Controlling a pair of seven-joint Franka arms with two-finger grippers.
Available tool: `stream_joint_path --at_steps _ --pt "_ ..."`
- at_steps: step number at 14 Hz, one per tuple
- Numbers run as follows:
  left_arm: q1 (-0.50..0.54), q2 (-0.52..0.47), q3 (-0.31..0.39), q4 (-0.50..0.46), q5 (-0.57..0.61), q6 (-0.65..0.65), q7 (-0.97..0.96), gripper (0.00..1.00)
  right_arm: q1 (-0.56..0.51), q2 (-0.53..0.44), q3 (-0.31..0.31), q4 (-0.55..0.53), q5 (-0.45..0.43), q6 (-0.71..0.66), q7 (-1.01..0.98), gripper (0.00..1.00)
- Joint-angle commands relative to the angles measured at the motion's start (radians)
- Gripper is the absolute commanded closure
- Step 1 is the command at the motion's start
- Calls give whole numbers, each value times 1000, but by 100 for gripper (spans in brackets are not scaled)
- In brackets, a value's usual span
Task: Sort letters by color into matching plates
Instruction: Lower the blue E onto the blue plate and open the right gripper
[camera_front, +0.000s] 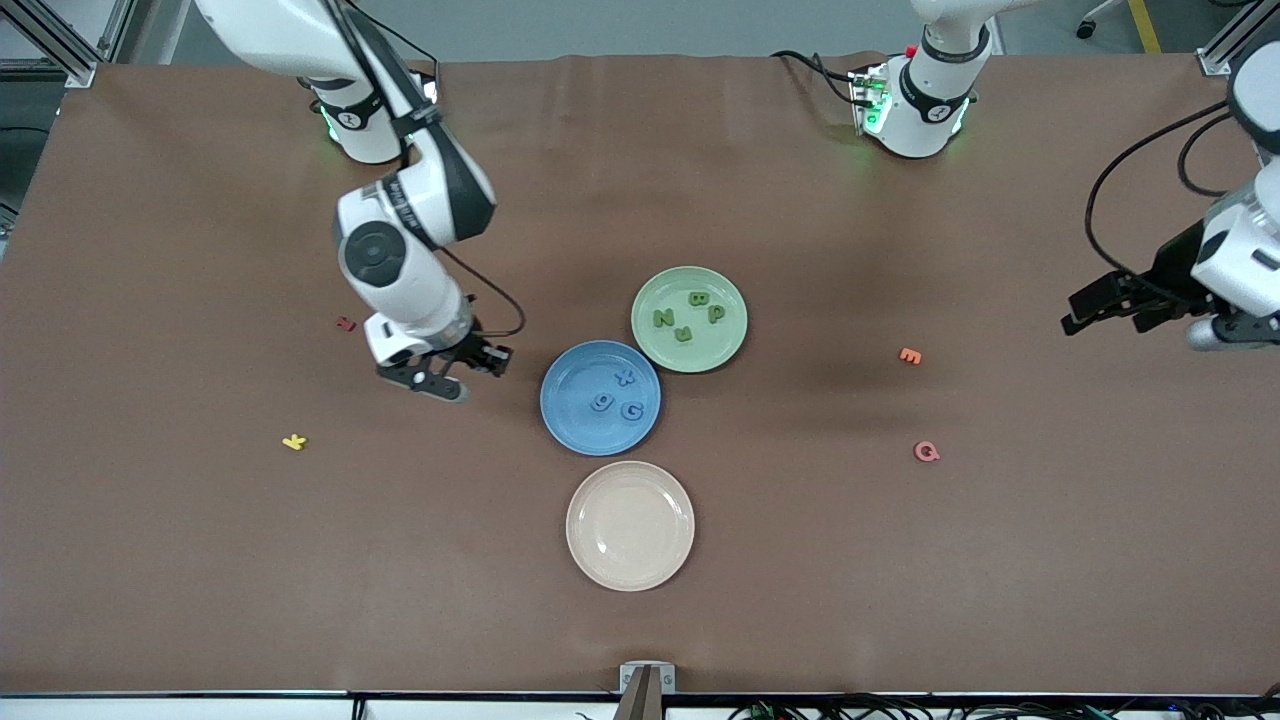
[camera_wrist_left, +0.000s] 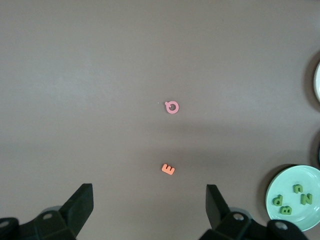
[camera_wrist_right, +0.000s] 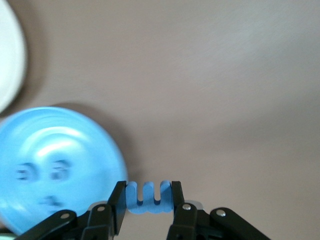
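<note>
While the right gripper hangs above bare table beside the blue plate, toward the right arm's end, its fingers pinch a blue letter, an E or M by its three prongs, which point away from the wrist camera. A yellow K and a dark red letter lie on open cloth near that end. On the blue plate sit X, a 9-like letter and G. The green plate, touching it, carries N, U, B and P. A cream plate lies nearer the camera. An orange E and pink Q lie on open table. The left gripper waits above the table's end, fingers spread wide.
</note>
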Motion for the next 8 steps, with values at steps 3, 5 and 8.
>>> stream_joint_path --at_steps 3,5,8 --pt "-2 17 -2 151 38 -66 2 1 124 204 -14 240 5 -14 303 100" --pt "-8 21 -5 189 73 -107 2 1 161 237 -16 259 2 -4 359 100" --pt "-17 35 -13 232 101 -121 -1 1 185 262 -17 259 -4 2 390 100"
